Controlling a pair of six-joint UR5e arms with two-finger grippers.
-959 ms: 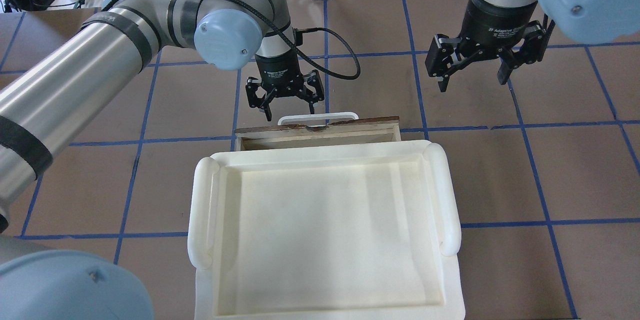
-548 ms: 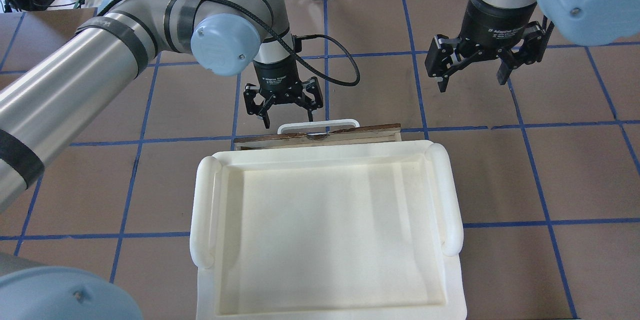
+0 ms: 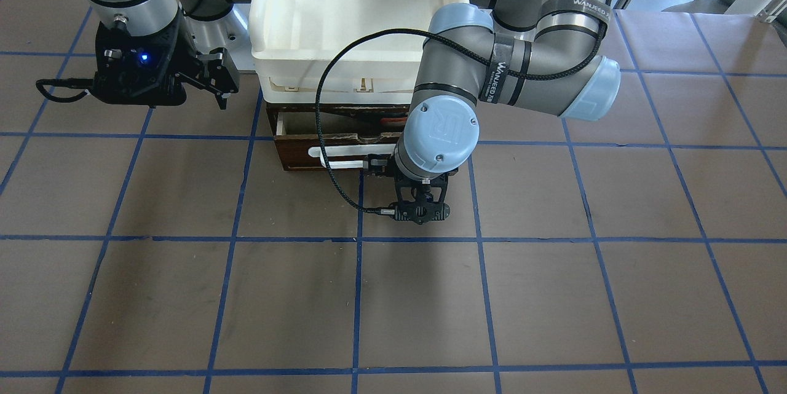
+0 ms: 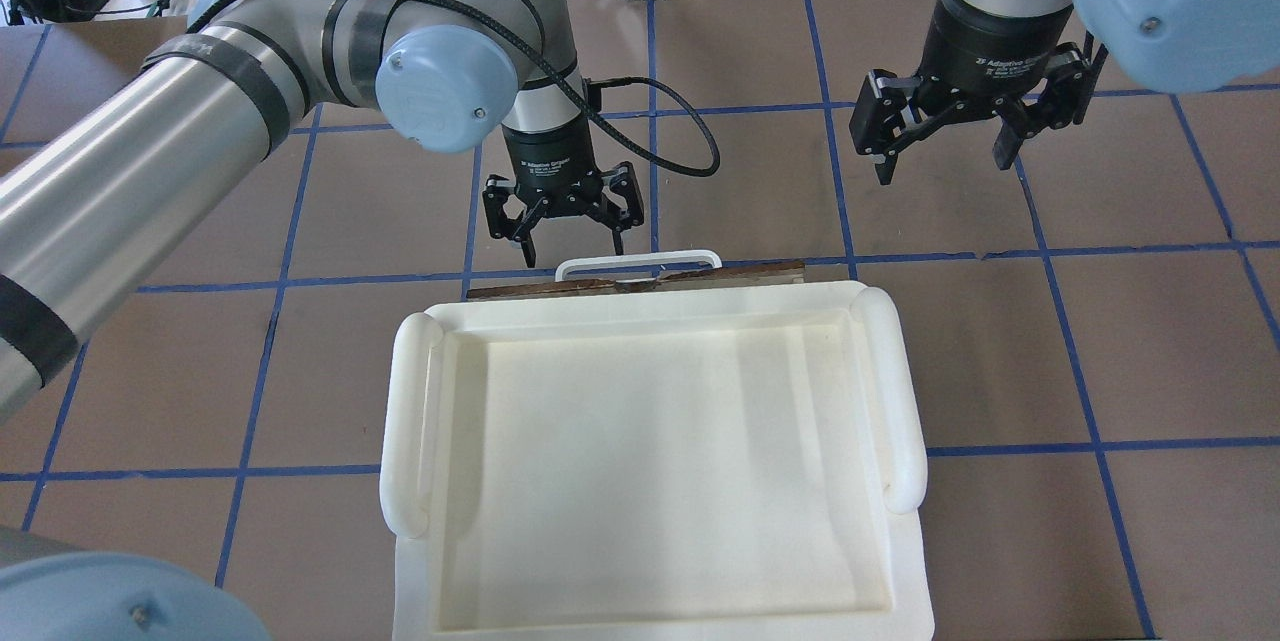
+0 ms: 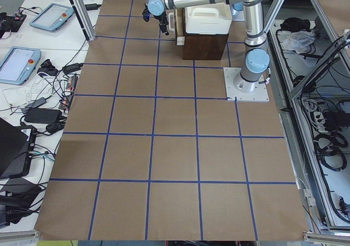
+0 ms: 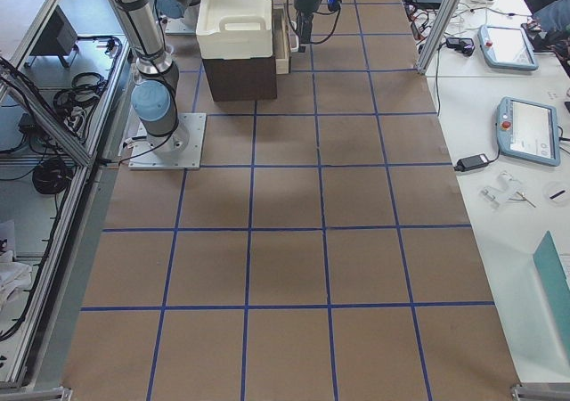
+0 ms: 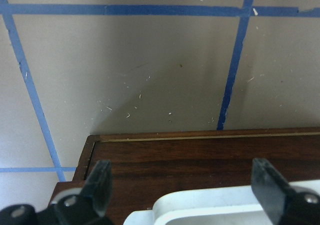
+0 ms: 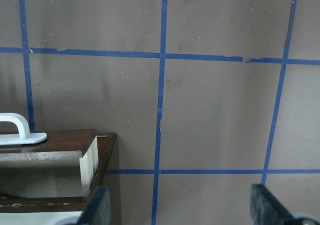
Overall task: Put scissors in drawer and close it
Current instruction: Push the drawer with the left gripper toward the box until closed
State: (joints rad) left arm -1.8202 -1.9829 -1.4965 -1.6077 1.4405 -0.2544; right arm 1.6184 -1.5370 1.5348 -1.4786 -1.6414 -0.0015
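Note:
The drawer (image 4: 740, 273) sticks out only a little from under the white tray; its dark front (image 3: 295, 152) and white bar handle (image 4: 637, 262) face away from me. In the front view, an orange-red sliver (image 3: 393, 118) shows in the drawer's narrow gap; the rest of the scissors is hidden. My left gripper (image 4: 565, 243) is open and empty, its fingers hanging just beyond the handle. In the left wrist view the fingertips (image 7: 100, 185) stand over the drawer front (image 7: 200, 160). My right gripper (image 4: 942, 161) is open and empty, above the table to the right of the drawer.
A large white plastic tray (image 4: 640, 317) sits on the dark brown cabinet (image 6: 240, 78) that holds the drawer. The table is brown with a blue tape grid. The left arm's black cable (image 3: 326, 154) loops in front of the drawer.
The drawer has slid in towards the cabinet and its gap has narrowed. My left gripper has moved the same way behind the handle. The right arm has not moved.

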